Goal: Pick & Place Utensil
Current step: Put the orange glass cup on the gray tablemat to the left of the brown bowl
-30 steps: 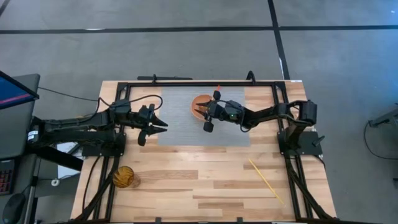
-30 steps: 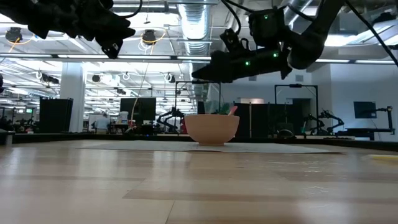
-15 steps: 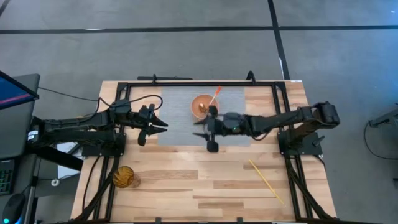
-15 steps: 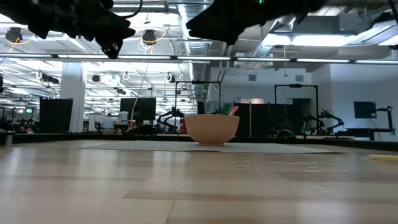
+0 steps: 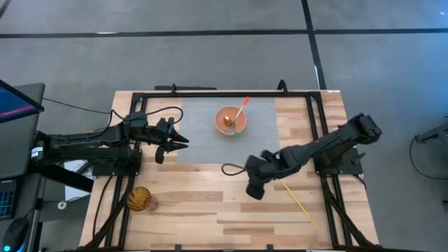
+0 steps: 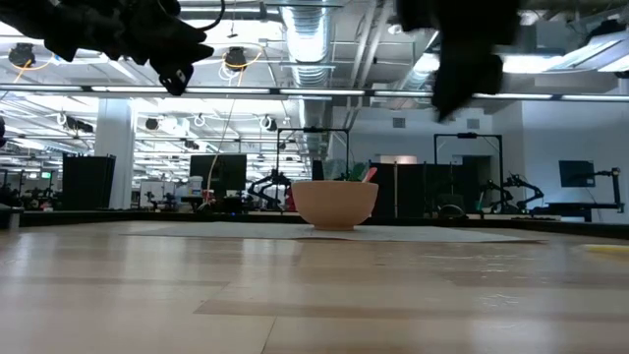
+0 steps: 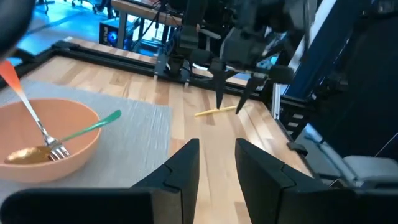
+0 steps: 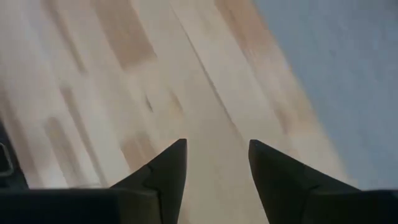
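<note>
A peach bowl (image 5: 230, 120) stands on the grey mat (image 5: 203, 143) at the far middle of the table. An orange-handled fork (image 7: 25, 109) and a green-handled spoon with a golden head (image 7: 22, 155) lean inside it. A thin yellow stick (image 5: 301, 203) lies flat on the wood at the near right. My right gripper (image 5: 241, 178) hangs open over bare wood near the mat's near edge, fingers slanting down (image 7: 229, 106), with nothing between them. My left gripper (image 5: 183, 142) waits open at the mat's left edge, level and above the table.
An amber jar (image 5: 140, 199) stands near the table's near left corner. A black frame (image 5: 231, 92) runs along the far edge and both sides. Bare wood (image 5: 210, 210) stretches across the near half of the table.
My right gripper has swung from above the bowl toward the table's near edge and a little to the right, rising and tipping from nearly level to slanting downward. The utensils have stayed in the bowl.
</note>
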